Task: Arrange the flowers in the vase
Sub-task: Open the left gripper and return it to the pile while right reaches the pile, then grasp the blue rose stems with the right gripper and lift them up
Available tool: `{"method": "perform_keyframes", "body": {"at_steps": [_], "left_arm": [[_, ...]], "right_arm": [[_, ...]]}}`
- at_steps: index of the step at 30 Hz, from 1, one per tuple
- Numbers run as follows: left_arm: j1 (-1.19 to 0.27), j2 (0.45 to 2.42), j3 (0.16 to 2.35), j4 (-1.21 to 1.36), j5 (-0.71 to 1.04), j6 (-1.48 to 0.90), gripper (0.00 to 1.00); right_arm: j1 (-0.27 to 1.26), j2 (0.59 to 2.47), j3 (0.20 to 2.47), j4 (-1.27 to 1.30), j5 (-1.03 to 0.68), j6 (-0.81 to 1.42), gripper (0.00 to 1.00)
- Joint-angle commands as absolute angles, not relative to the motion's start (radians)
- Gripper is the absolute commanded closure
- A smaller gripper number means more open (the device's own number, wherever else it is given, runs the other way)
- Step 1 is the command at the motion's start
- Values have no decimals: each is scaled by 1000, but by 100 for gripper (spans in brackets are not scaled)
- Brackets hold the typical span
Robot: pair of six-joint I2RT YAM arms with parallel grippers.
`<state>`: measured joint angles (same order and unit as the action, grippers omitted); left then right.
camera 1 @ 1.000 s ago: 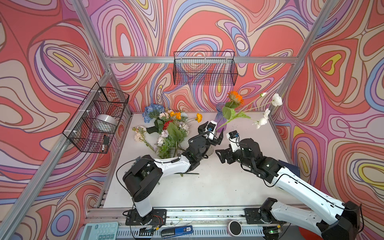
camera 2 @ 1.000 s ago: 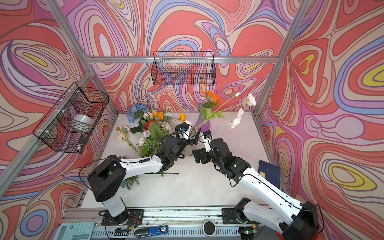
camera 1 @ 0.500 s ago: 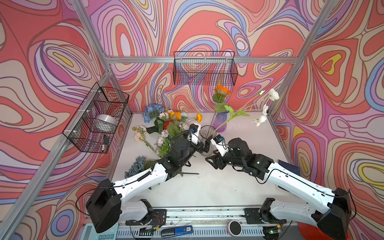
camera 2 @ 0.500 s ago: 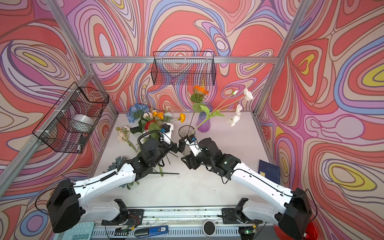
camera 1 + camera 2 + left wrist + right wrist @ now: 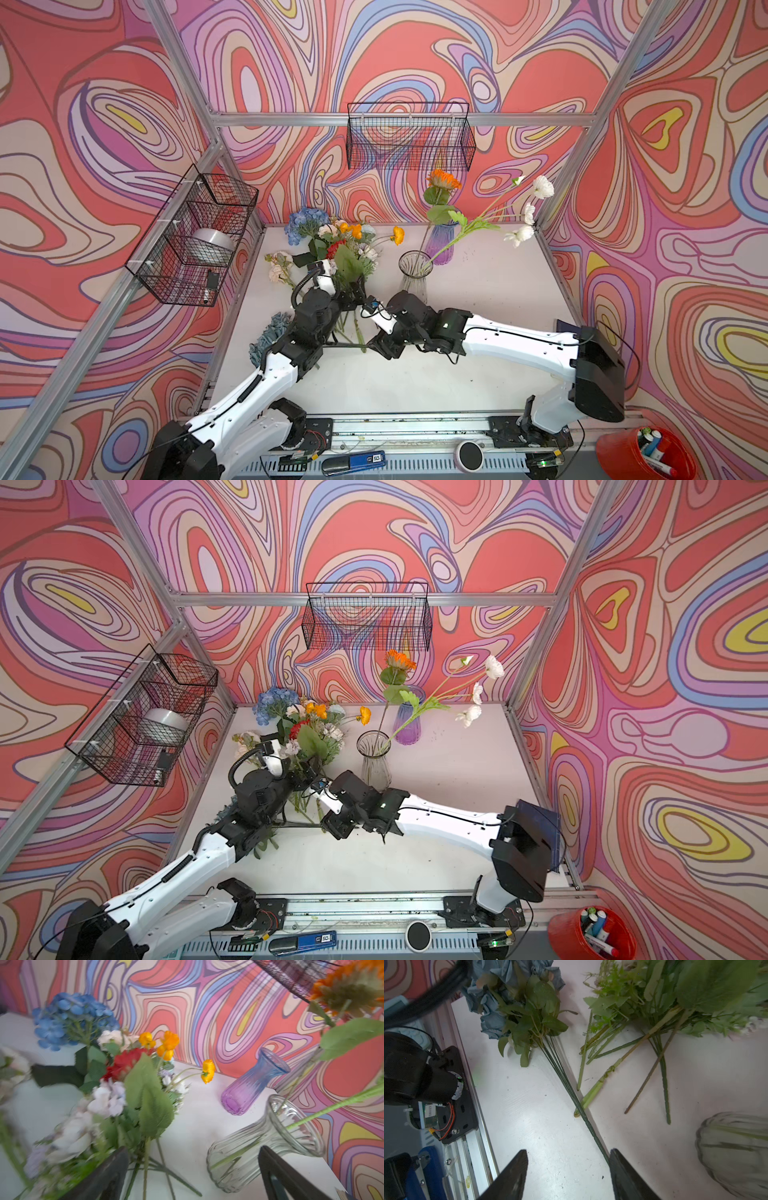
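A clear ribbed vase stands mid-table and holds an orange flower and a white-flowered spray. More flowers lie heaped at the back left, and a blue-grey bunch lies by the left edge. My left gripper is open over the heap's stems, with the vase beside one finger. My right gripper is open low over the table. The blue-grey bunch's dark stem runs up to one of its fingers.
A purple vase stands behind the clear one, near the back wall. Wire baskets hang on the back wall and the left wall. A dark blue pad lies at the table's right edge. A red cup of markers stands off the table.
Both grippers have moved away from the clear vase, mainly to the left. The right jaws have narrowed. The orange and white flowers have swung more upright in the vase.
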<state>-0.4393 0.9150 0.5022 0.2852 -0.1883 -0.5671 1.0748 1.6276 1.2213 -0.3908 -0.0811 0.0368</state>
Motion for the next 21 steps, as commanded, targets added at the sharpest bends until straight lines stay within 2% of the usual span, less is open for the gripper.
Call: {"method": "perform_keyframes", "body": {"at_steps": [1,11,15,21], "left_arm": [[-358,830,438,180,-211,-719,0],[-61,606,331,30,-42,-825,0],[-2,613,329,31,22,-818,0],[34,704,337,107,120,-831,0]], "right_arm": [[1104,1715,1309,-425,-45,-44,35],[1154,2028,1581,-503,-8,-223,39],[1157,2116,1633,-473,21,-260,45],[1157,2211,1663,-367,151,-257,55]]}}
